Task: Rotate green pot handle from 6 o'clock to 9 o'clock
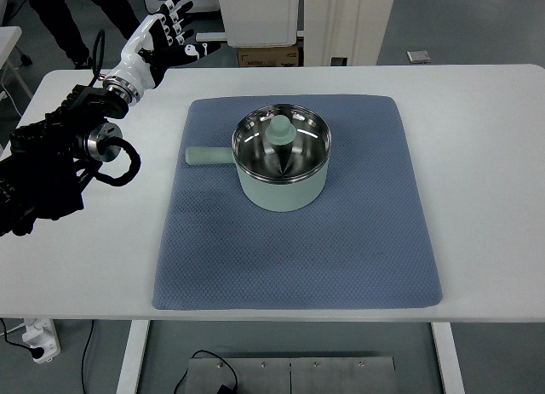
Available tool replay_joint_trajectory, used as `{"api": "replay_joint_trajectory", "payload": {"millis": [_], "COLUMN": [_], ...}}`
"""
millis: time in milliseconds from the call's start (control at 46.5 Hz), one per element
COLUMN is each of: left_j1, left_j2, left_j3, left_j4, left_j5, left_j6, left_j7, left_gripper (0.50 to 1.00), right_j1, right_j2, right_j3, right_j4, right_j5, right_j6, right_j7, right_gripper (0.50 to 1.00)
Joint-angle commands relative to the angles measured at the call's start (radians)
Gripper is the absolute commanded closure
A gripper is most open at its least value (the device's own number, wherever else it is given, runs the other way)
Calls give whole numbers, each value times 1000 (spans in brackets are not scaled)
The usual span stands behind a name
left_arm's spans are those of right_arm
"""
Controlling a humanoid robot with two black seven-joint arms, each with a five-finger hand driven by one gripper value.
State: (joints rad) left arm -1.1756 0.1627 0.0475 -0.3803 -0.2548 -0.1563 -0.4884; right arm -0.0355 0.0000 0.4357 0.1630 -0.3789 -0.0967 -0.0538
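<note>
A pale green pot with a steel inside stands on a blue mat in the middle of the white table. Its green handle sticks out to the picture's left, toward 9 o'clock. A green knobbed lid part shows inside the pot's rim. My left hand is raised at the table's far left corner, well away from the pot, with its white and black fingers spread and holding nothing. My right arm does not show.
The black left arm with looping cables lies over the table's left edge. A person's dark legs stand behind the far left corner. A cardboard box and white furniture sit beyond the table's far edge.
</note>
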Motion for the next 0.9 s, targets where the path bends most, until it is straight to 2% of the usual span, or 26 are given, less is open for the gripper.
{"api": "replay_joint_trajectory", "payload": {"millis": [0, 280, 882], "left_j1": [16, 89, 191], "left_j2": [-2, -23, -63], "left_j3": [-15, -46, -219], "left_j4": [0, 1, -5], "left_j5": [-29, -70, -81], "left_j6": [9, 49, 15], "left_j7": [5, 7, 10], "left_gripper": [500, 500, 500], "right_j1": [0, 0, 0], "right_j2": [0, 0, 0], "right_j3": [0, 0, 1], "right_j4": [1, 1, 1], "right_j5": [0, 0, 0], "right_j6": [0, 0, 0], "right_j7": [0, 0, 0], "right_gripper": [500, 500, 500]}}
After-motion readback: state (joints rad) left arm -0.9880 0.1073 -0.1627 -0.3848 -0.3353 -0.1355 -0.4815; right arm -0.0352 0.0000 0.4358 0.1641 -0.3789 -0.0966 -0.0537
